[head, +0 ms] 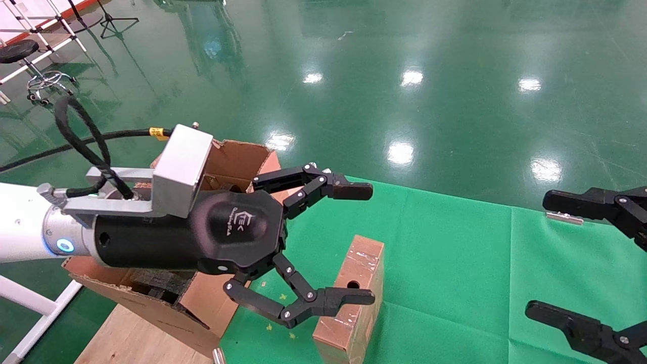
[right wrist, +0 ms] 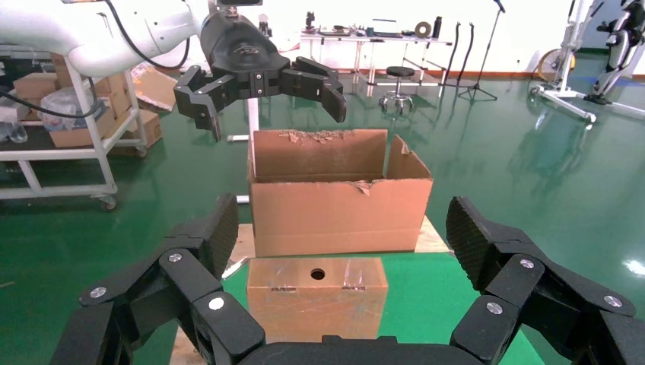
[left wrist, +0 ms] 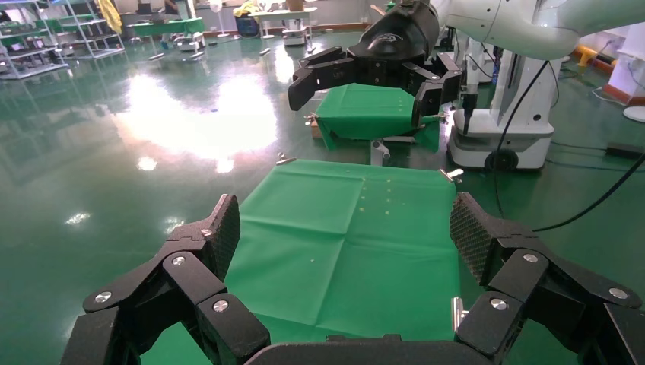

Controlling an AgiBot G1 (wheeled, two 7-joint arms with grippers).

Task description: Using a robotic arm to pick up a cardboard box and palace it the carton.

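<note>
Hanging in the air over the green cloth (head: 455, 263), the left gripper (head: 354, 242) of the robotic arm (head: 20, 227) has its two black fingers spread wide apart and holds nothing. One fingertip (head: 354, 297) shows in front of the cardboard box (head: 354, 298), but I cannot tell if it touches. The cardboard box stands on its long side on the green cloth, with a round hole in its top face and shiny tape on it. The carton (right wrist: 338, 194) sits right beside the box, on a wooden board (head: 126, 338), with torn edges and its flaps up. Black foam (head: 156, 285) shows inside it. The right gripper (head: 561, 258) waits at the far right, well away from the box, with its fingers spread wide too.
</note>
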